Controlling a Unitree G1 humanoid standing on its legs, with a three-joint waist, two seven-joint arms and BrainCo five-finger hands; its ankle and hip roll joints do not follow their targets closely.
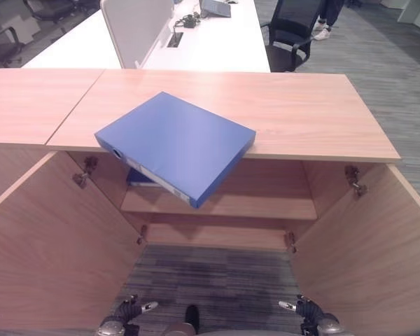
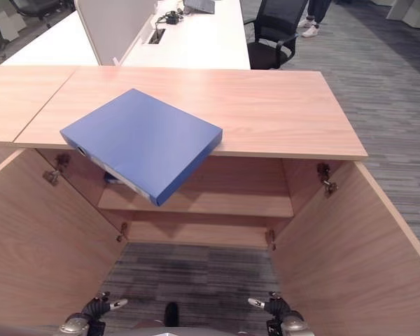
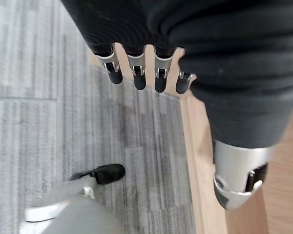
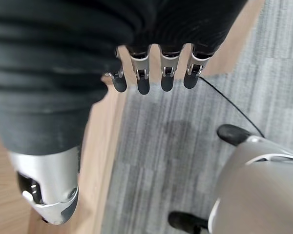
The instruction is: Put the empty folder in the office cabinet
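Resting flat on the cabinet top (image 1: 301,112), the blue folder (image 1: 175,143) juts past that top's front edge, one corner hanging in the air over the open cabinet interior. You may judge this overhang as a convenience: it leaves an edge free for fingers to get under, since a folder lying wholly on the top offers little to grasp. Below the folder, the upper shelf (image 1: 266,206) is bare on its right part, while a second blue item (image 1: 138,178), mostly hidden, lies on it under the folder's overhang. Both cabinet doors (image 1: 49,238) stand swung wide toward you, so the way in is clear. Your left hand (image 3: 136,73) and right hand (image 4: 161,73) hang low, well below and apart from the folder, each with fingers straight and relaxed, carrying nothing. The task is judged not yet started; reaching up to the overhanging corner comes first.
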